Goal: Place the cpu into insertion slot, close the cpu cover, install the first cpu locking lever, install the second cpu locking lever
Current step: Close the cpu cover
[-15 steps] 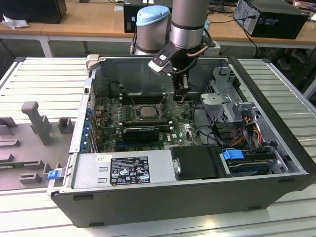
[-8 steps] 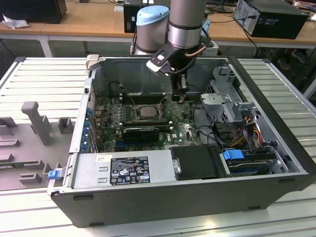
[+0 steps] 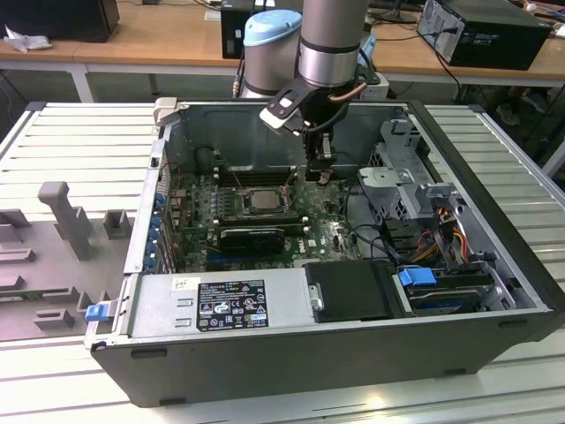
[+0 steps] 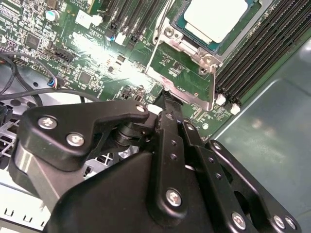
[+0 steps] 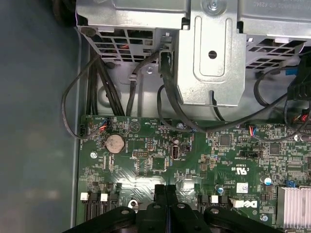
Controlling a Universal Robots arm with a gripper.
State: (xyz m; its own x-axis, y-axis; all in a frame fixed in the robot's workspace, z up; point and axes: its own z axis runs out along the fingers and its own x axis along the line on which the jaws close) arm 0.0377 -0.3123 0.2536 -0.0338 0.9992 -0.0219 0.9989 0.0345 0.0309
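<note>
Grey slatted table (image 3: 494, 141), labelled case (image 3: 291, 362), fingers (image 5: 159, 193) together at cpu cover (image 4: 197, 101)

Silver cpu (image 4: 214, 17) seated in insertion slot (image 4: 168, 33)

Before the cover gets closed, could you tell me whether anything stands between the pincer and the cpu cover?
Nothing visible does. In the second wrist view the pincer tip is at the edge of the open cpu cover, with the cpu already seated beyond it.

arm (image 3: 331, 40) vert., wrist down, up behind cpu (image 3: 262, 200) | gripper (image 3: 320, 170) pts down, low, near cpu, on exterior view's right of it | fingers (image 5: 159, 191) pressed tog. in first wrist view, tips touching
</note>
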